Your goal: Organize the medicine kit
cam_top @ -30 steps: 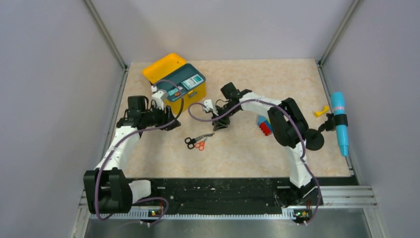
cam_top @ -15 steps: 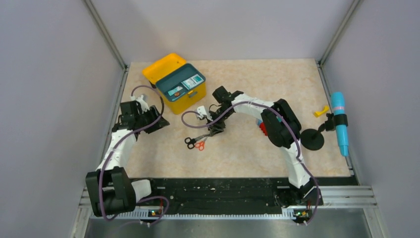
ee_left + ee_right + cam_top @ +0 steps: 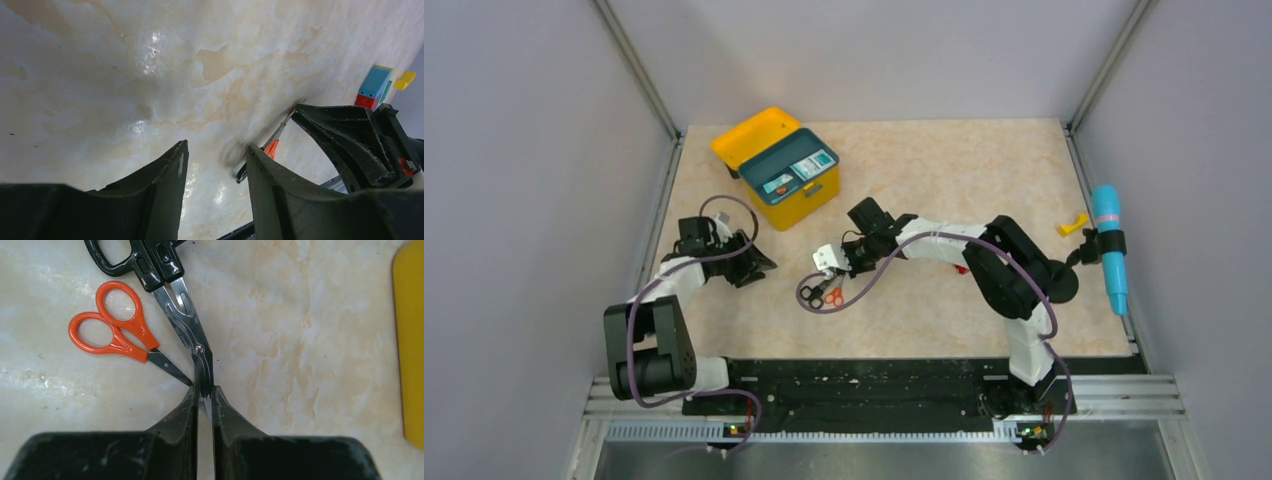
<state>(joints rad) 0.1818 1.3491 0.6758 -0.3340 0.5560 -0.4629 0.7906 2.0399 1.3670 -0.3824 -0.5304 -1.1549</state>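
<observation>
Entry, compared with 1 s earlier.

The medicine kit, a bright yellow plastic box with a hinged lid (image 3: 816, 194), stands at the far left of the marble-patterned beige table (image 3: 944, 170). Its lid is thrown open to the rear and a dark teal compartment tray (image 3: 786, 158) sits in its mouth. We see no shift in it across the 3 top views.

The left pincer (image 3: 216, 150) has changed place. 1 s ago it was just beside the kit's near left corner. Now it has drawn back toward the near left and is well apart from the box. Its 2 fingers stand moderately apart over bare table with nothing between them.

The right pincer (image 3: 204, 392) has also moved. 1 s ago it hung over the table beyond the blade tips with its fingers parted. Now it is low and nearer the arm bases, and its fingers are pinched onto the blade end of the black-handled steel scissors (image 3: 182, 322). These scissors lie flat, handles pointing away from the pincer.

The small orange-handled scissors (image 3: 135, 347) lie alongside, their tip reaching the black pair's blades just ahead of the fingers. Both pairs have shifted and turned a little since 1 s ago.

In the left wrist view we see a stack of coloured plastic blocks (image 3: 372, 85) beyond the right arm.
</observation>
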